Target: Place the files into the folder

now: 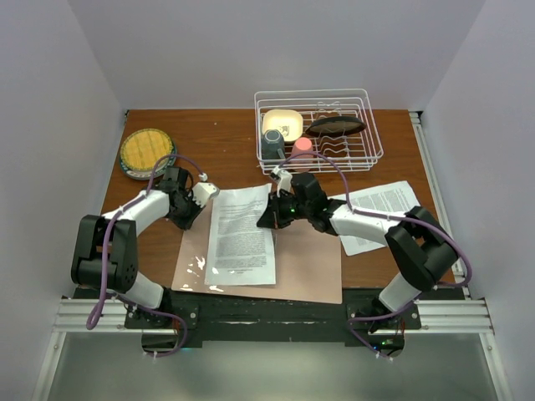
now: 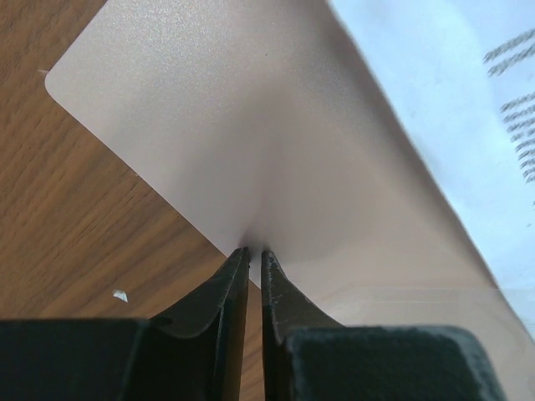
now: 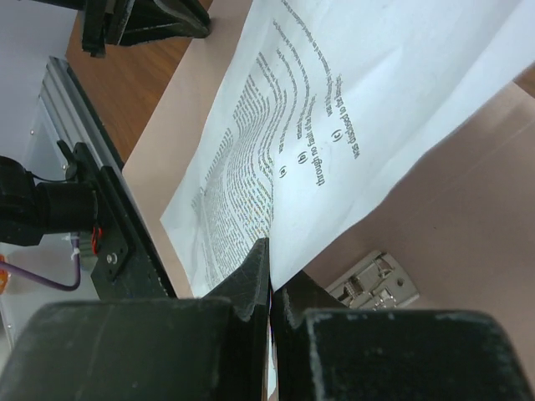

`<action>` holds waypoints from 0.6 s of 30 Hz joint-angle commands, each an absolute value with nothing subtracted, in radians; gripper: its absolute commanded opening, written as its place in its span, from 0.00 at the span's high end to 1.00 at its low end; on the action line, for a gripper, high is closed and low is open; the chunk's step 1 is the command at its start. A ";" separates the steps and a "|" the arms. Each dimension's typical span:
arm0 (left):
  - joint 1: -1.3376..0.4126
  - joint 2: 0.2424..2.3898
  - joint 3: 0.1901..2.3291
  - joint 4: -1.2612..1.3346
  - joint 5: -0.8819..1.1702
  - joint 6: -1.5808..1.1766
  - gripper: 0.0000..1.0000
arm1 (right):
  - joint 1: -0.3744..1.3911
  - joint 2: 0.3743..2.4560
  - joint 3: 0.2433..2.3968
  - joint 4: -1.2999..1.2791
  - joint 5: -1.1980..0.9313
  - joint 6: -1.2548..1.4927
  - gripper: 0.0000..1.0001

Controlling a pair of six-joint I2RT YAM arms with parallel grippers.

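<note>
over folder (image 3: 468,209), right gripper (image 3: 269,255) pinching sheet (image 3: 351,100) (curled)

Desk (image 1: 221,138) is brown wood grain. White wire dish rack (image 1: 368,125) sits at the far edge, right of centre. Inside it: cream square dish (image 1: 282,124) at the back left, dark teal cup (image 1: 272,145) and pink cup (image 1: 303,146) side by side in front, dark brown oval dish (image 1: 335,126) to the right. Far left: round yellow woven disc on a dark plate (image 1: 147,153).
</note>
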State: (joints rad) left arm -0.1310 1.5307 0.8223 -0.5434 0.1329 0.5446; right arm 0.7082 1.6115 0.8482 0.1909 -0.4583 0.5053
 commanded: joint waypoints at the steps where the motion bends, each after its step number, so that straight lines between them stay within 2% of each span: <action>1: -0.124 1.532 0.790 -0.568 0.150 0.566 0.85 | 0.736 1.635 0.885 0.259 -0.423 0.531 1.00; 10: -0.124 1.532 0.793 -0.572 0.152 0.565 0.87 | 0.776 1.658 0.861 0.275 -0.379 0.538 1.00; 18: -0.124 1.500 0.785 -0.566 0.152 0.560 0.89 | 0.793 1.637 0.763 0.288 -0.131 0.681 1.00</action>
